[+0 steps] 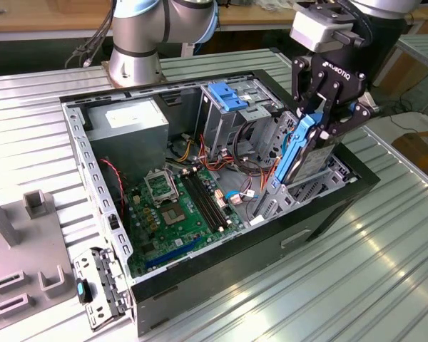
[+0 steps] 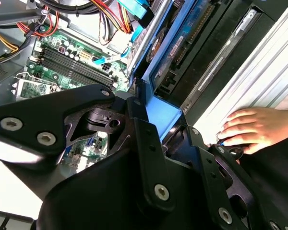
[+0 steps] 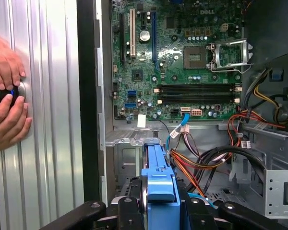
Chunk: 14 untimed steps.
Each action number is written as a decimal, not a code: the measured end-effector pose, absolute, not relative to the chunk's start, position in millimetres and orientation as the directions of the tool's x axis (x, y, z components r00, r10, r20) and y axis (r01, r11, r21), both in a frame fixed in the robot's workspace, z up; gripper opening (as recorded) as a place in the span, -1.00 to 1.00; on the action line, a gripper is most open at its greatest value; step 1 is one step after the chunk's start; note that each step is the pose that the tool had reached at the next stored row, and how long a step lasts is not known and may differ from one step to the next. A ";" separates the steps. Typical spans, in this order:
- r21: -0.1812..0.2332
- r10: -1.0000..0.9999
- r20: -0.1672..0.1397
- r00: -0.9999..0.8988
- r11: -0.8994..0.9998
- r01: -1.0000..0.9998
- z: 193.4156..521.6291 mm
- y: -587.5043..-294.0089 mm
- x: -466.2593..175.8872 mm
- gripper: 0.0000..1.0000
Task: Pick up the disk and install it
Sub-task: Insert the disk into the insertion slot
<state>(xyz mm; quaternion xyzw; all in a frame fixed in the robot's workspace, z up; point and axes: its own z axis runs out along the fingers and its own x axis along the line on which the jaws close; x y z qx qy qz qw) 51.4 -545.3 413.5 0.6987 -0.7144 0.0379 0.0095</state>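
Disk [image 1: 300, 151] handling is well under way: the gripper [image 1: 321, 122] is clamping it by its blue side rails, fingers closed onto the drive from both sides, so the pick-up part is looking done. In the exterior view the drive is hanging right of centre, standing on edge and leaning slightly, its lower end dipping below the rim of the open computer case [image 1: 221, 281] and into the metal drive bay [image 1: 282, 199] at the case's end toward the exterior view's right. Its upper part is showing above the rim between the black fingers, so I am judging it as not yet seated; whether the lower edge is touching the bay's guides I cannot tell. In the first wrist view the blue rail [image 3: 158, 184] is running straight out from between the fingers toward the floor of the case, with the green motherboard [image 3: 182, 62] lying beyond it and a bundle of red, orange and black cables [image 3: 206, 163] passing just beside it. Toward the upper centre of the exterior view the bare blue bracket [image 1: 228, 96] is sitting on top of the other drive cage, and the grey power-supply box [image 1: 125, 117] is resting in the upper left corner of the case, both well apart from the drive. Outside the case, a person's hand [image 3: 8, 122] is resting on the ribbed metal table [image 1: 385, 285], fingers over a small round button-like object, near the case wall but not touching it.
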 end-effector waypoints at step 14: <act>-0.041 -0.997 0.067 -0.024 0.021 -0.999 395.4 -545.3 51.5 -0.25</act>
